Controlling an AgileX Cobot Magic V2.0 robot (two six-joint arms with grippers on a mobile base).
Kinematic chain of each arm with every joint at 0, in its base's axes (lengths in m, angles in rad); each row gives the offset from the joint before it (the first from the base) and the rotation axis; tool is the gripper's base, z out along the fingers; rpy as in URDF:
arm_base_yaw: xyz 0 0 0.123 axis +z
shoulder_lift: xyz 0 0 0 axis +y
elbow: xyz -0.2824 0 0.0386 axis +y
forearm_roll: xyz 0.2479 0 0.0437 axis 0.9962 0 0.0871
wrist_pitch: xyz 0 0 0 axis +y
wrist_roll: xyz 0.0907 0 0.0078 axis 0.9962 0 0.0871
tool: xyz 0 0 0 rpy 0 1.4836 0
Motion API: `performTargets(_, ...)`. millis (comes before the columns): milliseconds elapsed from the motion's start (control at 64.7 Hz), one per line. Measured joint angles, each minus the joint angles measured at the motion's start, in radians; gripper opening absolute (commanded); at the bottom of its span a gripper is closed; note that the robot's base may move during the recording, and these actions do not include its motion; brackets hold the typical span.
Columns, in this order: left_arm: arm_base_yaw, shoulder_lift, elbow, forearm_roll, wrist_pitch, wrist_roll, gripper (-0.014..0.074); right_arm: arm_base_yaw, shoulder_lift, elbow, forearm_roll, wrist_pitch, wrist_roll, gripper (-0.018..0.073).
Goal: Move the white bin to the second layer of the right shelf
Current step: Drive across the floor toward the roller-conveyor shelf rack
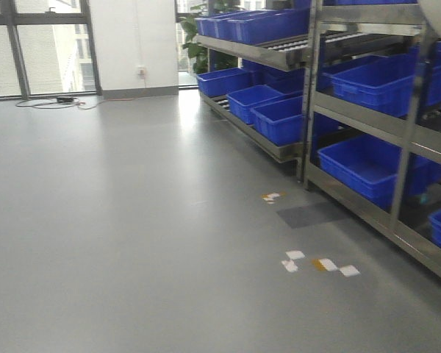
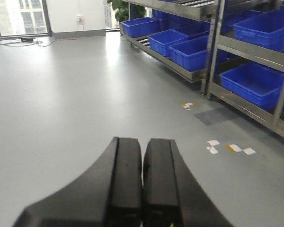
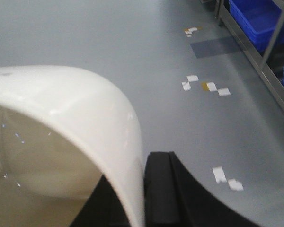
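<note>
The white bin (image 3: 75, 104) is off the floor, hanging from the right gripper (image 3: 143, 165). One black finger (image 3: 163, 189) lies against the outside of the bin's wall and a dark shape sits just under the rim inside, so the fingers appear clamped on the wall at the mouth. The left gripper (image 2: 143, 142) holds nothing, its fingers pressed together over bare grey floor (image 1: 132, 220). The bin looks like thin glossy plastic and seems empty. It is probably light and fairly stiff, but slick, and a pinch on one wall lets it swing or slip, so a grip low on the rim near a corner would hold it better than the smooth curved side. The right shelf second layer (image 1: 290, 45) is a sloped run of roller tracks with a steel front rail, standing well apart from the bin, ahead and to the right. Blue crates (image 1: 242, 26) fill its far end and a bare stretch of rollers lies nearer the steel upright (image 1: 307, 88). The bin must clear the rail and the upright, and on rollers it may slide. More blue bins (image 1: 367, 165) fill the lower levels, and tape marks (image 1: 320, 265) dot the open floor.
</note>
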Motion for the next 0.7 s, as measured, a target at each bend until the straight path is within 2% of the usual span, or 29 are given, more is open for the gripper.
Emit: performTargets(696,0.000,0.000,0.000,0.000,0.000,0.000,0.0085,0.000,0.000,0.000,0.000,0.000,0.000,0.0058)
